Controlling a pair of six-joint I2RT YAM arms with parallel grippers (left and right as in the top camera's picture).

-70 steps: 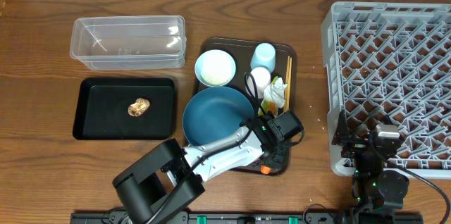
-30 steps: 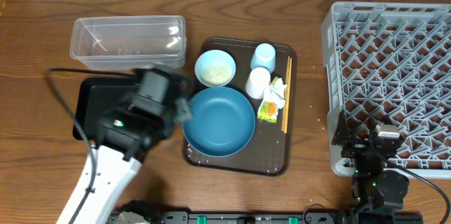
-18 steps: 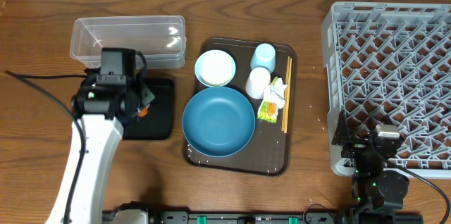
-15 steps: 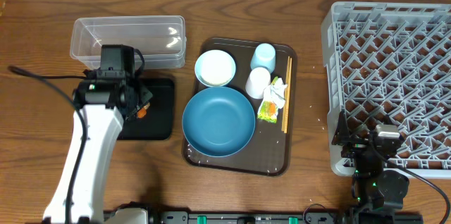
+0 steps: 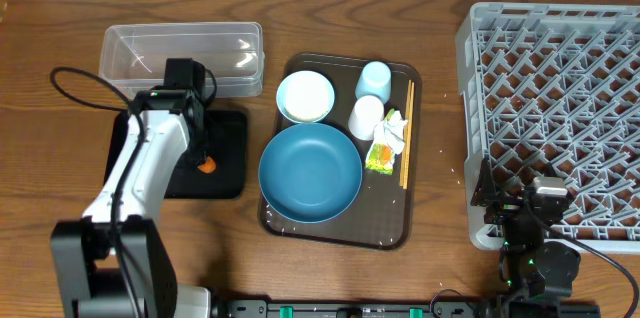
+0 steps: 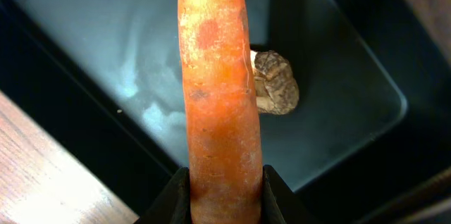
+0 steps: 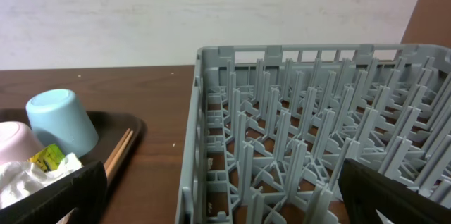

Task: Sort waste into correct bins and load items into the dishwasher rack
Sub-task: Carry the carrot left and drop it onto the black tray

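My left gripper [image 5: 199,154] is shut on the orange carrot [image 6: 218,90], holding it just above the black tray [image 6: 338,76]. The carrot's tip shows in the overhead view [image 5: 205,166]. The brown food lump [image 6: 276,91] lies in the black tray [image 5: 228,158] beside the carrot. The blue plate [image 5: 310,171], pale-blue bowl [image 5: 305,96], pale-blue cup [image 5: 374,80], whitish-pink cup [image 5: 367,115], wrapper [image 5: 379,155], tissue [image 5: 392,130] and chopsticks [image 5: 406,143] sit on the dark-brown serving tray [image 5: 335,233]. My right gripper [image 7: 225,206] is open and empty at the near left corner of the grey rack [image 5: 560,108].
The clear tub [image 5: 180,58] stands behind the black tray, close to my left arm. In the right wrist view the rack wall [image 7: 204,146] is straight ahead, with the pale-blue cup [image 7: 60,122] and chopsticks [image 7: 120,150] to its left.
My left arm lifted the carrot off the front of the serving tray, swung left with it, and now holds it low over the black tray. The right arm has not moved.
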